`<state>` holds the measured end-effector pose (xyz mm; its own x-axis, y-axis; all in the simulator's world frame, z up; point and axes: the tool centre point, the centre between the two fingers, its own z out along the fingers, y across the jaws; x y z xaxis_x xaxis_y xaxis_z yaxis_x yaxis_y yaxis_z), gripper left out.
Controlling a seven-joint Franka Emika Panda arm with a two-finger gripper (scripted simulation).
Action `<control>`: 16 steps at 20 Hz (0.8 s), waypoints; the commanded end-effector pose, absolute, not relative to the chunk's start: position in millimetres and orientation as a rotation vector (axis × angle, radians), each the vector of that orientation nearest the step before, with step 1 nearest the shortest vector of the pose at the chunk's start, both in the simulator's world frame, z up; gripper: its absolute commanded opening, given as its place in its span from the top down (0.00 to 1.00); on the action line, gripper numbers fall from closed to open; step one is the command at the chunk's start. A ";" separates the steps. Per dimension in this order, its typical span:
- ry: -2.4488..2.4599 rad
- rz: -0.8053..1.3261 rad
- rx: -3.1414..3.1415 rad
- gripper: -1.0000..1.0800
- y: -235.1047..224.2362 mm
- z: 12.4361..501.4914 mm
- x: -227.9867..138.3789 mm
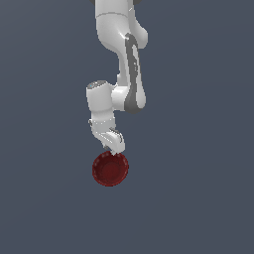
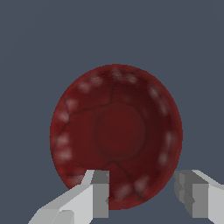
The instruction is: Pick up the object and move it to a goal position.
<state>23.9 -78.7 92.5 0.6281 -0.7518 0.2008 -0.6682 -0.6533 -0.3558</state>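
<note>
The tool (image 2: 142, 194) is spread, one finger (image 2: 98, 194) over the dark red bowl (image 2: 116, 131), the other just outside its rim. The fingertips are visible in the wrist view. The bowl sits on the grey bench (image 1: 198, 198); whether the fingers touch it is unclear.

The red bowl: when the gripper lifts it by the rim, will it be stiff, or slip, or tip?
The red bowl looks rigid, so it probably keeps its shape. Its sloping wall looks glossy with pale highlights, so the fingers may slip. The open gripper straddles only one edge in the wrist view, so a grasp there may let the far side sag.
</note>
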 end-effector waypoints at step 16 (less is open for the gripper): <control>1.426 -0.580 -2.449 0.38 -113.1 74.6 11.1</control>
